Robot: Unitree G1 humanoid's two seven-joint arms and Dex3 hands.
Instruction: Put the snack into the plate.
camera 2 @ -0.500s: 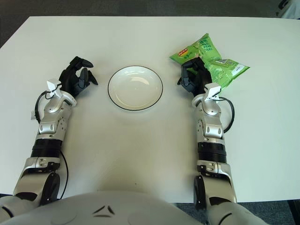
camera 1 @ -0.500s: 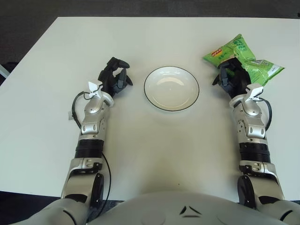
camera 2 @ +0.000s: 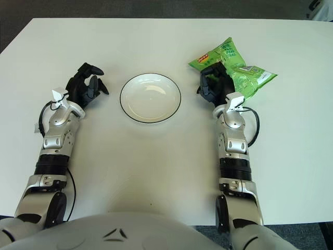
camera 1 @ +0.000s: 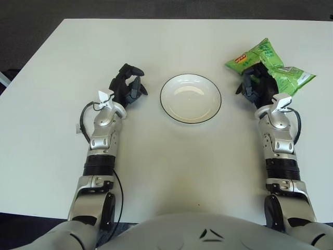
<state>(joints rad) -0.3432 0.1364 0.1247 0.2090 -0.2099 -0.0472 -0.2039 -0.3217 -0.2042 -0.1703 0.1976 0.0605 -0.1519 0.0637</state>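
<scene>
The white table (camera 1: 171, 166) fills most of the frame; the white plate (camera 1: 190, 98) with a dark rim sits in the centre, a little above the middle; the green snack bag (camera 1: 273, 66) lies at the upper right, outside the plate; the right hand (camera 1: 258, 86) has its fingers curled at the bag's near edge without gripping it; the left hand (camera 1: 126, 85), left of the plate, has its fingers curled together and holds nothing.

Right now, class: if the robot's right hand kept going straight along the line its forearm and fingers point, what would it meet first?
The right hand points away from the robot, and the green snack bag lies directly beyond it. The fingers already overlap the bag's near edge, though actual contact is unclear.
</scene>
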